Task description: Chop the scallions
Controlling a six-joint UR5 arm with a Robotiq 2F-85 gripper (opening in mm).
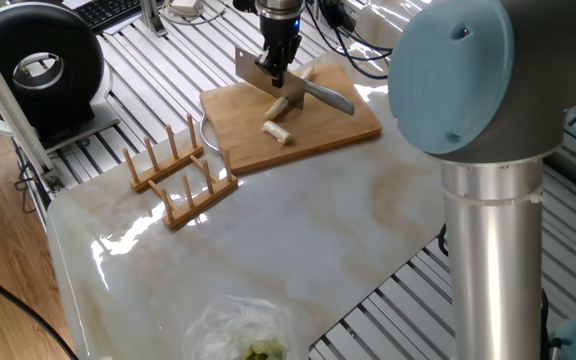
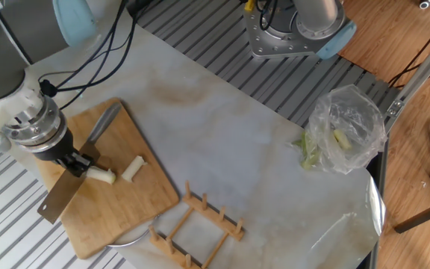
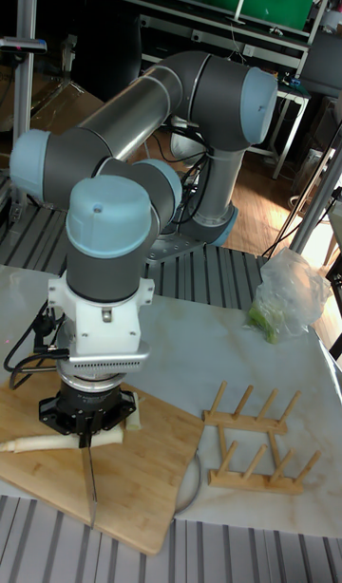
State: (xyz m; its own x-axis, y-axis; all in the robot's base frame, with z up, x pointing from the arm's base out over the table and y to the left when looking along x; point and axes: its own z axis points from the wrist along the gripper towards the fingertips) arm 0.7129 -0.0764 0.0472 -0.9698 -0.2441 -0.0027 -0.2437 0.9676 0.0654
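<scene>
Two pale scallion pieces lie on the wooden cutting board (image 1: 338, 128) (image 2: 125, 205) (image 3: 142, 493): a longer stalk (image 1: 280, 106) (image 2: 102, 175) (image 3: 33, 442) and a short stub (image 1: 276, 131) (image 2: 133, 169). My gripper (image 1: 276, 68) (image 2: 78, 160) (image 3: 90, 433) is shut on a steel cleaver (image 1: 313, 92) (image 2: 58, 200) (image 3: 92, 483). The blade stands on edge over the longer stalk, crossing it. Its grey handle (image 1: 334, 98) (image 2: 105, 122) points away over the board. Whether the edge touches the stalk cannot be made out.
A wooden dish rack (image 1: 181, 175) (image 2: 200, 224) (image 3: 252, 441) stands beside the board. A metal loop handle shows at the board's edge. A clear plastic bag (image 1: 243, 335) (image 2: 346, 127) (image 3: 285, 298) with green bits lies at the marble slab's far end. A black fan (image 1: 38, 70) stands off the slab.
</scene>
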